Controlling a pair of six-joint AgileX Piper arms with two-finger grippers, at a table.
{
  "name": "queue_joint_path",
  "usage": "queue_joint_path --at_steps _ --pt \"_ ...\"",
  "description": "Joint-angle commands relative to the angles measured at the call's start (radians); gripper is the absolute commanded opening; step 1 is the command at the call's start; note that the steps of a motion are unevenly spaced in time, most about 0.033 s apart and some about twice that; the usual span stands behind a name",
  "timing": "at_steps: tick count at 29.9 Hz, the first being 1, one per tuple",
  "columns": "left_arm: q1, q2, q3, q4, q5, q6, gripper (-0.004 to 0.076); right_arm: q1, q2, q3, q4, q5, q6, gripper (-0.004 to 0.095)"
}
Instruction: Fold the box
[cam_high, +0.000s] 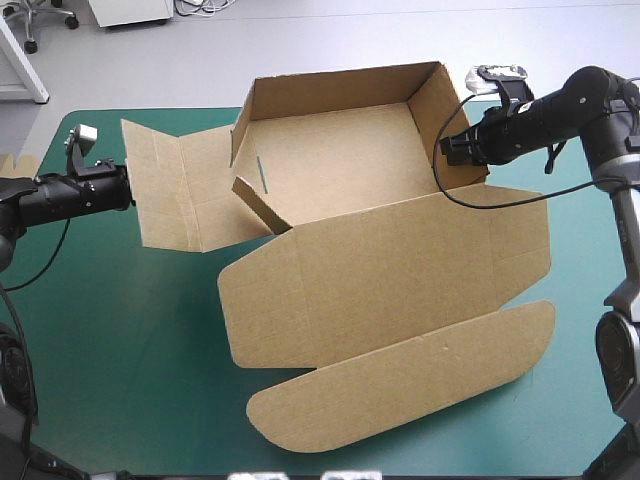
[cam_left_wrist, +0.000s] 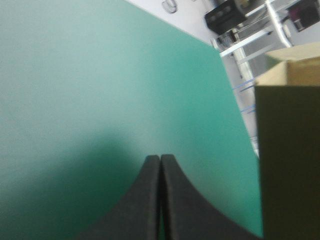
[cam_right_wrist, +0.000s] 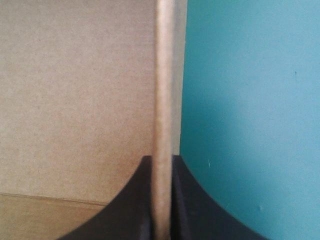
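Now the right end effector (cam_right_wrist: 162, 161) is clamped on the raised right wall of the brown box (cam_high: 380, 270). The left end effector (cam_left_wrist: 160, 159) is clenched on nothing, just beside the box's left flap. The box sits mid-counter (cam_high: 110, 360), lid flat.

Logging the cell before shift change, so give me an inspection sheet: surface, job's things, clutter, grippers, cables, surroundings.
surface: table, teal-green cover lying flat.
job's things: box, far and right walls raised, left side unfolded, lid flat toward the near edge.
clutter: board edge at the table's left edge.
grippers: left gripper shut, empty, beside the box's left side; right gripper shut on the box's right wall.
cables: loose white bundle on the floor behind the table.
surroundings: grey floor, chair base and white cabinet beyond the table's far edge.
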Motion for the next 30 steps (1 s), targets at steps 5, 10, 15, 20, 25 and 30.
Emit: queue_joint_path --at_steps 5,10,15,20,25,30 --pt "-0.132 -0.049 -0.022 -0.153 0.117 0.028 -0.001 0.0 -0.051 -0.028 0.06 -0.033 -0.001 0.0001" --pt "-0.184 -0.051 -0.022 -0.176 0.119 0.028 -0.001 0.0 -0.051 -0.028 0.057 -0.034 0.001 0.0001" --pt "-0.196 -0.06 -0.022 -0.169 0.119 0.032 -0.001 0.0 -0.039 -0.021 0.033 -0.04 0.016 0.0001" --pt "-0.196 -0.07 -0.022 -0.167 0.119 0.032 -0.001 0.002 -0.013 -0.021 0.062 -0.037 0.024 0.0002" --pt "-0.204 -0.07 -0.022 -0.184 0.119 0.028 -0.001 0.002 -0.011 -0.021 0.059 -0.041 0.02 0.0001" --pt "-0.243 -0.07 -0.022 -0.201 0.119 0.031 -0.001 0.01 -0.008 -0.021 0.038 -0.043 0.02 0.0002"
